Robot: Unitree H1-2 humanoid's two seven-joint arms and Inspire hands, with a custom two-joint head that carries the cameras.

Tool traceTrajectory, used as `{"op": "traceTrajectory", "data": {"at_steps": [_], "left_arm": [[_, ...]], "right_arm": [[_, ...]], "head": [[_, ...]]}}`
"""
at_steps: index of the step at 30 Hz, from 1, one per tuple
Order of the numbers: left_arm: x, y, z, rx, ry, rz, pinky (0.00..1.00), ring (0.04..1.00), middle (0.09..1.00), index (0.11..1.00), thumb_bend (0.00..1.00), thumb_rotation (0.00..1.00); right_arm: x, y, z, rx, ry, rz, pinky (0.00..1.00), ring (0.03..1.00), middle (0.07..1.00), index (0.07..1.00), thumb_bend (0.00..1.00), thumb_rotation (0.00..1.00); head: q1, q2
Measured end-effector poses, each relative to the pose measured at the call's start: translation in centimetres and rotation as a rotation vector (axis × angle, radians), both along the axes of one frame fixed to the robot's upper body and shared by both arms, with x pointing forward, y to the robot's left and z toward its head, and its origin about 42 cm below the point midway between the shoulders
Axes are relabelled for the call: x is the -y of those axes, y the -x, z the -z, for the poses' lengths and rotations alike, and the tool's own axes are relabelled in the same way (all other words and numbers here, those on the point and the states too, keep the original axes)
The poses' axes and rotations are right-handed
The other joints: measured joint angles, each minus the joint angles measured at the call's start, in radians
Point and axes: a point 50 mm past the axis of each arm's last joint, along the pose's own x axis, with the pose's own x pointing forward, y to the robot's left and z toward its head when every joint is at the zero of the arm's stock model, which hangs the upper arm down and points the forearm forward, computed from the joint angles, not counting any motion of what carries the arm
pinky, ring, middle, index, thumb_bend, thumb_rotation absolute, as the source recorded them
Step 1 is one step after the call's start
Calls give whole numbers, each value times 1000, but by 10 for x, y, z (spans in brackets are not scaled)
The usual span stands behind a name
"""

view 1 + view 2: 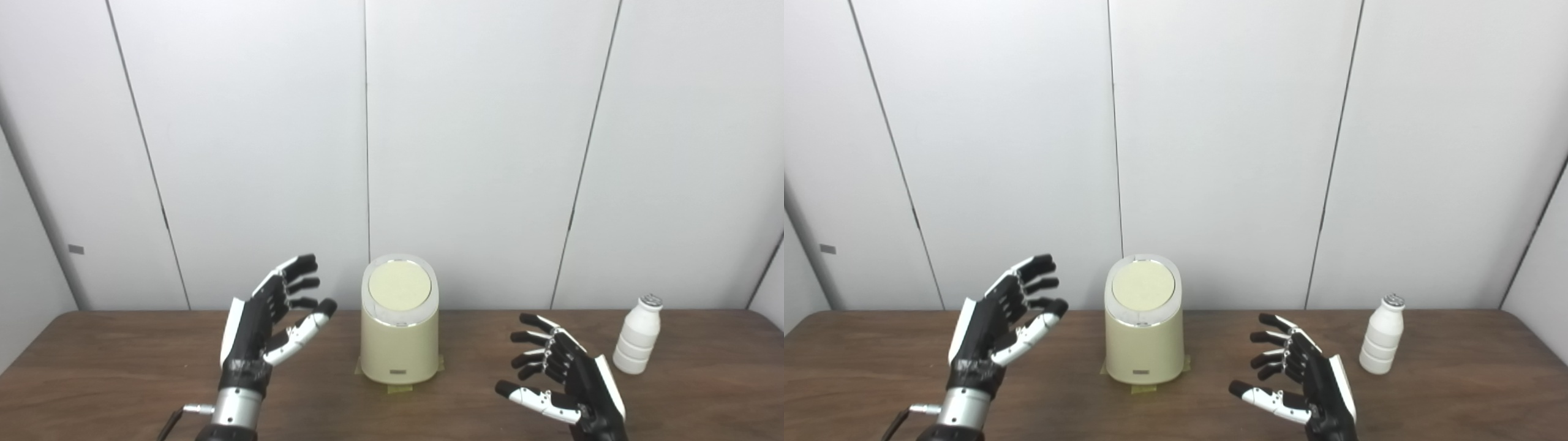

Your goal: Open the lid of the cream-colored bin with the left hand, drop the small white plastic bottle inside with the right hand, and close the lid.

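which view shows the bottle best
The left eye view, slightly: the bottle appears a little larger there, upright on the table, unobstructed beyond the right hand. The right eye view shows it whole too, only a bit smaller.

Left hand (263,327) raised, palm turned inward, fingers spread and empty; right hand (566,376) lower (also holding nothing), fingers apart and pointing left.

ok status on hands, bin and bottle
Left hand and right hand open, empty. Bin lid shut; bottle upright on table, right of right hand. Nothing in the way.
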Motion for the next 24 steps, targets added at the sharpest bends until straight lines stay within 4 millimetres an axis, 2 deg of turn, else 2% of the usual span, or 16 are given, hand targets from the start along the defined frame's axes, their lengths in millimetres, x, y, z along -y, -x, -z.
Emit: {"op": "traceTrajectory", "data": {"at_steps": [5,9,12,15,18,24], "left_arm": [[17,-19,-17,-11,22,-5,816,882,891,888,707,280],[29,-27,-15,-46,20,5,840,899,906,900,730,263],[39,-34,-13,-69,-24,6,887,949,945,936,763,296],[46,-44,-16,-80,-58,15,945,989,966,953,812,268],[51,-53,-23,-76,-86,23,997,1000,988,974,859,252],[52,-63,-24,-78,-201,10,1000,1000,1000,998,926,270]], "right_arm": [[-1,0,0,2,-2,-2,419,517,667,746,703,111],[0,0,0,3,-5,-2,435,528,670,746,704,116],[-1,0,0,5,-7,-3,423,523,672,744,704,122],[-1,0,0,8,-11,-5,416,519,675,744,707,121],[-1,0,0,9,-12,-4,436,529,673,739,714,128],[-1,0,0,9,-10,1,433,527,672,740,709,123]], "head": [[-5,-11],[-6,-12],[-6,-15],[-8,-15],[-9,-12],[-12,-12]]}}
